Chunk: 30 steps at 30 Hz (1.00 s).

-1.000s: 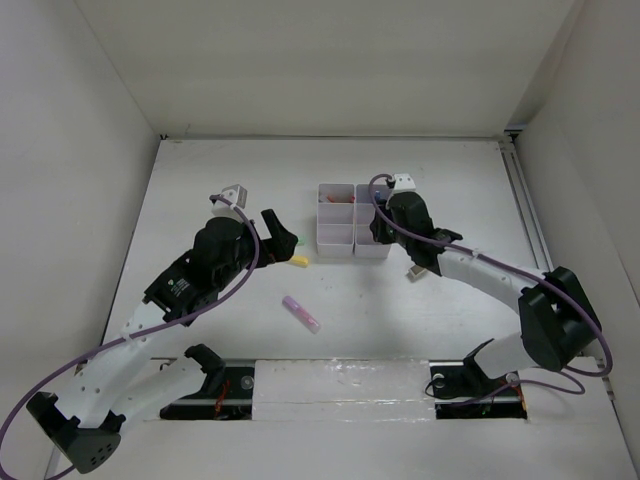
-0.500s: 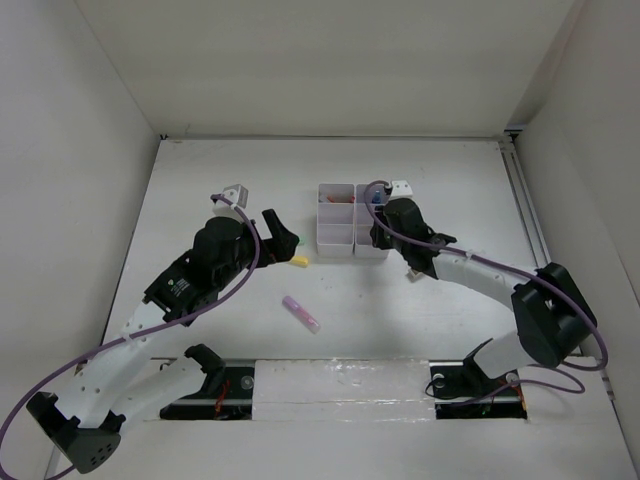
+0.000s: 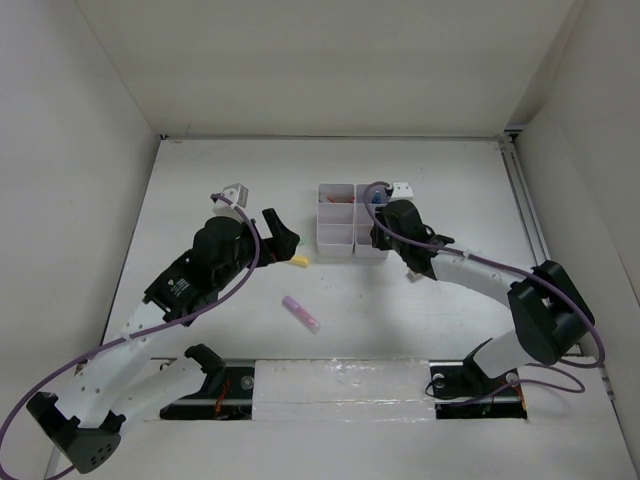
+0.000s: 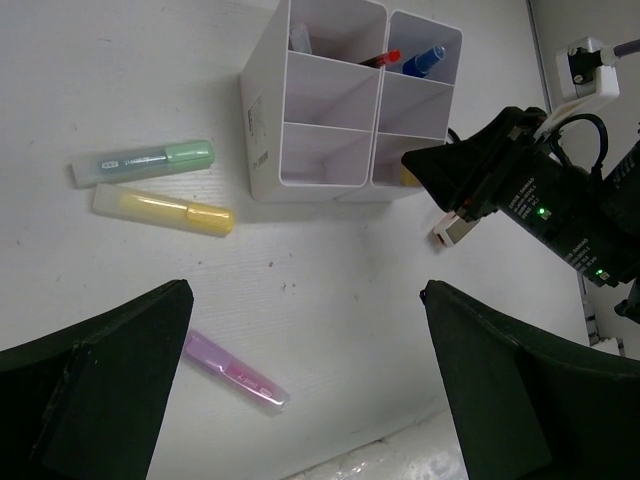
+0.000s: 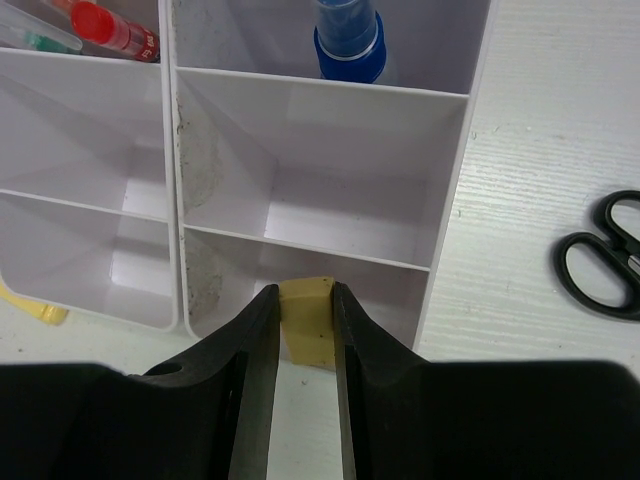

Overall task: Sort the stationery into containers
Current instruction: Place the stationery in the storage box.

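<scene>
Top view: the right hand (image 3: 378, 232) has shifted slightly nearer over the right column of the organiser tray (image 3: 335, 242), while the left hand (image 3: 283, 238) stays fully released to the tray's left. Left wrist view: the green highlighter (image 4: 145, 162), yellow highlighter (image 4: 165, 210) and pink highlighter (image 4: 235, 368) lie unsorted on the worktop (image 4: 350, 280). Right wrist view: the right hand grasps the eraser (image 5: 305, 325) at the near rim of the nearest right compartment, so release into it appears to be the step in hand.

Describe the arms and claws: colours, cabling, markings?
Left arm and right arm: white links, black joint housings, purple cable looped along each. Left claw has two broad dark wedge fingers; right claw two slim black ones. The right wrist housing shows white lettering and green lights.
</scene>
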Motion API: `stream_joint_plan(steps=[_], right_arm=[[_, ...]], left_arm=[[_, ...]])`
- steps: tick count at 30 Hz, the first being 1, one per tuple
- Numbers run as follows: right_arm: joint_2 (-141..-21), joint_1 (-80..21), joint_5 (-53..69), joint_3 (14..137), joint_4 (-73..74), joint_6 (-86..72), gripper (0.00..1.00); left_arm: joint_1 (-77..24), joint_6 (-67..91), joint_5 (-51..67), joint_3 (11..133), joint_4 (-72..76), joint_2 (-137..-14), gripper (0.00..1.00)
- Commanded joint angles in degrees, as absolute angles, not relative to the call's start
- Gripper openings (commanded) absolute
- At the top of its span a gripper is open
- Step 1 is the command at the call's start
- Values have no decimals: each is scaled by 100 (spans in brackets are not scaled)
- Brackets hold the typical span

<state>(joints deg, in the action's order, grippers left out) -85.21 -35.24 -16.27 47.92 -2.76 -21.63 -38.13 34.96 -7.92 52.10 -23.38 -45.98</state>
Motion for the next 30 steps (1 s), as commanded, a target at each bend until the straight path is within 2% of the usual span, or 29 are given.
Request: stream_joint_plan(steps=[1,2,3,5,6,14,16,24,26,27,30], right_arm=[[-8561,-3568,-1731,4790,-554,-2232,3],[-8561,-3568,-1731,4790,-554,-2232,8],[-8561,-3568,-1731,4790,-554,-2285,18],[-8561,-3568,-1731,4790,-554,-2285,26],[-8561,-3568,-1731,4790,-554,-2285,34],[-8385,-3568,-1609,4737,-554,-2285,53],[-8324,-3568,-1608,4737,-554,-2285,56],[-7674,-3727,-1679,4842,-125,-2486,57],[-7542,-3727,-1976,4921,122,-2636,57],[-7480,-3727,-2099,4983,262,-2750,61],[-7461,-3674,-2907,5385,1271,-3574,62]], left_arm=[[-3797,3419,-756,5186,-2180,-4509,100],[-3797,3419,-756,5186,-2180,-4509,100],[-3797,3419,-756,5186,-2180,-4509,100],[-3797,3419,-756,5186,-2180,-4509,100],[-3797,3419,-756,5186,-2180,-4509,100],[-3797,3419,-703,5186,-2180,-4509,100],[-3797,3419,-703,5186,-2180,-4509,100],[-3797,3419,-703,5133,-2180,-4509,100],[-3797,3419,-703,5133,-2180,-4509,100],[-3797,3419,-703,5133,-2180,-4509,100],[-3797,3419,-703,5133,-2180,-4509,100]])
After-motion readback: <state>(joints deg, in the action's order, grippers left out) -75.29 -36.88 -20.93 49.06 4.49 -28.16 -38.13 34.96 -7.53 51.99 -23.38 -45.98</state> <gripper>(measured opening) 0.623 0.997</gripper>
